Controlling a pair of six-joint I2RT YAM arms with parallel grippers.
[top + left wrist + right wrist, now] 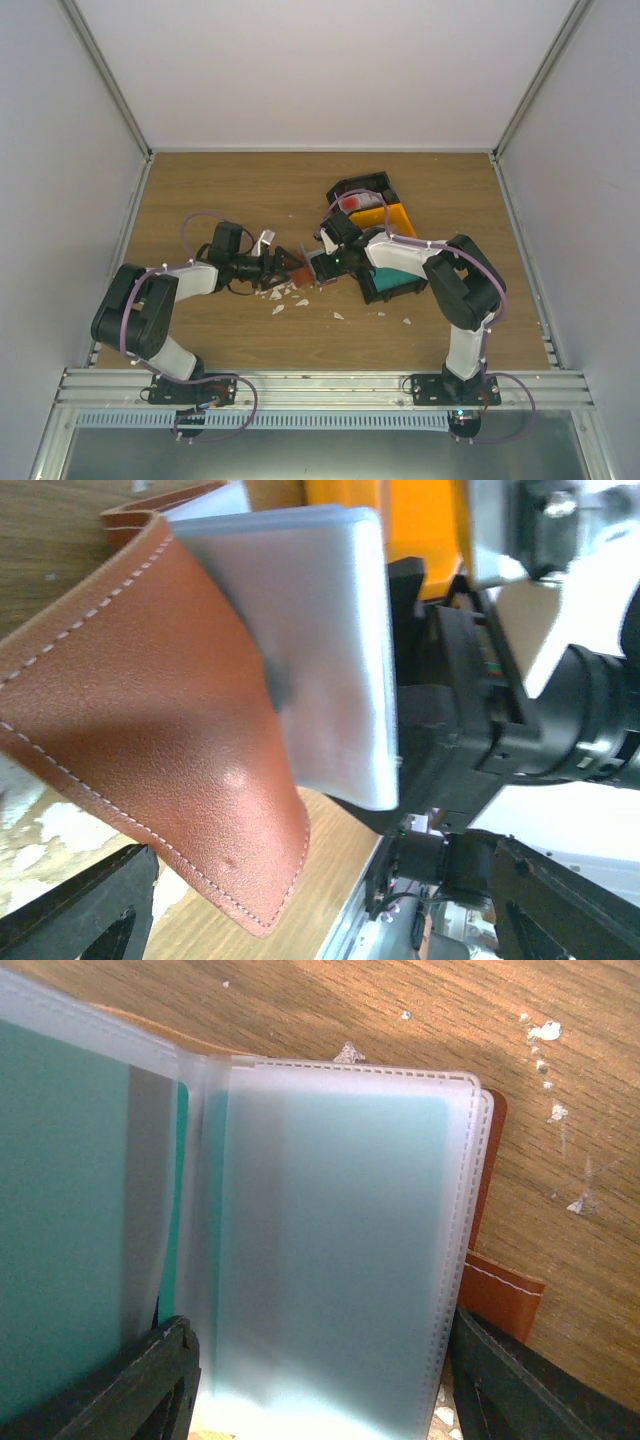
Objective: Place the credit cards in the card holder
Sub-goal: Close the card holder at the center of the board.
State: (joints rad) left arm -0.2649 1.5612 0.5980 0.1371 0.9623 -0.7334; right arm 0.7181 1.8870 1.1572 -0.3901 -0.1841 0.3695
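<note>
Hard against the right wrist lens, the holder lies spread open, its frosted sleeves filling the view. A teal card sits in the left sleeve, and more teal shows dimly through the right one. The right pincer has its jaws wide apart, one finger at each lower corner, with the right sleeve's lower edge between them; whether they touch it I cannot tell. From the left wrist, the holder's brown leather cover curls across the view with pale sleeves behind it. Its stitched corner hangs between the fingers of the left pincer, which stand well apart and do not press on it. From above, the two pincers face each other nose to nose at the middle of the counter, the holder between them; whether it rests on the wood I cannot tell. White scraps lie just in front of it. Beyond the right pincer a yellow bin stands touching a black bin, which has something red and white in it.
</note>
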